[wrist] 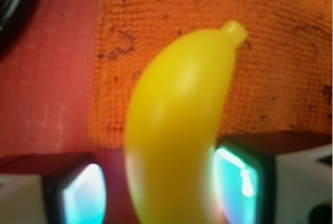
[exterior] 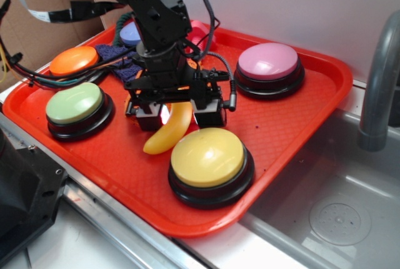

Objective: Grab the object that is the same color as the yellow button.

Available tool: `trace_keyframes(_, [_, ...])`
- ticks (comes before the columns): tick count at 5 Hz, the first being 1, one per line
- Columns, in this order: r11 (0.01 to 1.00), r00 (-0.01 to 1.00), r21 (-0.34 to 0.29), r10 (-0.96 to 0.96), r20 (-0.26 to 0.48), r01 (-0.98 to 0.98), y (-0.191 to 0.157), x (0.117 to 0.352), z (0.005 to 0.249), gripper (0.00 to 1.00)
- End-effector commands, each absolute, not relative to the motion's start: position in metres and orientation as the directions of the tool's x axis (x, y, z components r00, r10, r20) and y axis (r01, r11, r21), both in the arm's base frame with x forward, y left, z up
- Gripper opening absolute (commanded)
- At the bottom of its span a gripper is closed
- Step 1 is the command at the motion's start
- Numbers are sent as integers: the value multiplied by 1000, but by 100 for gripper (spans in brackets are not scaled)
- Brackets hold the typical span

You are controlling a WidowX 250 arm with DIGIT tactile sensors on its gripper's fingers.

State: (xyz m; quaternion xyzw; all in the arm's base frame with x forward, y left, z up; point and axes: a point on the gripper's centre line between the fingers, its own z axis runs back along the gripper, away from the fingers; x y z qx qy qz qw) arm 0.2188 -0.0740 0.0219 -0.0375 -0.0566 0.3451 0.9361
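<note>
The yellow toy banana point(exterior: 169, 132) lies on the red tray point(exterior: 300, 125), partly over an orange knitted cloth point(wrist: 208, 5); its near tip points to the front left, away from the yellow button point(exterior: 207, 155). My gripper point(exterior: 178, 116) is lowered over the banana, one finger on each side. In the wrist view the banana point(wrist: 177, 130) fills the middle between the two pads. The right pad point(wrist: 237, 182) is at the banana's edge. The left pad point(wrist: 83, 198) stands apart from it with red tray showing in the gap. The gripper point(wrist: 161, 193) is open.
A pale-green button point(exterior: 75, 103) and an orange button point(exterior: 74, 60) stand at the tray's left. A pink button point(exterior: 269, 61) is at the back right and a blue one point(exterior: 130, 33) behind the arm. A dark blue cloth point(exterior: 115, 56) lies nearby. A metal sink with a faucet point(exterior: 381, 81) is at the right.
</note>
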Motion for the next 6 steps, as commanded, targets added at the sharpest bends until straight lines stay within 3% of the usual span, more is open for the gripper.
trace_keyframes(1, [765, 760, -155, 642, 106, -625, -74, 224, 37, 0])
trace_keyframes(2, [814, 804, -137, 580, 130, -564, -70, 226, 54, 0])
trace_keyframes(4, [940, 929, 1, 337, 153, -341, -37, 233, 118, 0])
trace_keyframes(6, [945, 918, -53, 325, 225, -322, 4, 226, 179, 0])
